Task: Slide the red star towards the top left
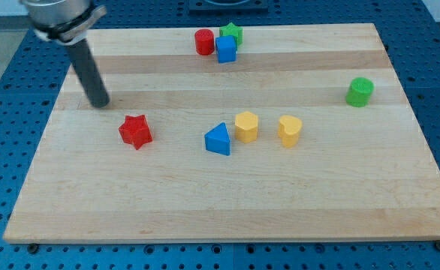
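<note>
The red star lies on the wooden board at the view's left of middle. My tip rests on the board up and to the left of the star, a short gap away, not touching it. The dark rod rises from the tip toward the view's top left corner.
A blue triangular block, a yellow block and a second yellow block sit in a row right of the star. A red cylinder, a blue cube and a green star cluster at the top. A green cylinder stands at the right.
</note>
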You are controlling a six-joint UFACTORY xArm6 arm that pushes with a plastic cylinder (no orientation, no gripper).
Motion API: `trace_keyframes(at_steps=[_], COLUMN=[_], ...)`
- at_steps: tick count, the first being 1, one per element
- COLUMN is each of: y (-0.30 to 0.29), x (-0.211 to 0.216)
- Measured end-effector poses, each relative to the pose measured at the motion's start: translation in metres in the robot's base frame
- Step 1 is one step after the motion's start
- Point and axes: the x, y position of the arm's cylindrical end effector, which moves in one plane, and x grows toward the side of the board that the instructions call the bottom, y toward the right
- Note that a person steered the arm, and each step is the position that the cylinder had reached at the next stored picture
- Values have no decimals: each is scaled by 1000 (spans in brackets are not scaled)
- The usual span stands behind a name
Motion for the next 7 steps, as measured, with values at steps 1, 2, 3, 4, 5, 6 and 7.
trace_keyframes(at_steps=[1,2,3,4,5,6,7], y=[-10,-6,17,48,81,90,90], x=[36,66,94,96,95,79,57])
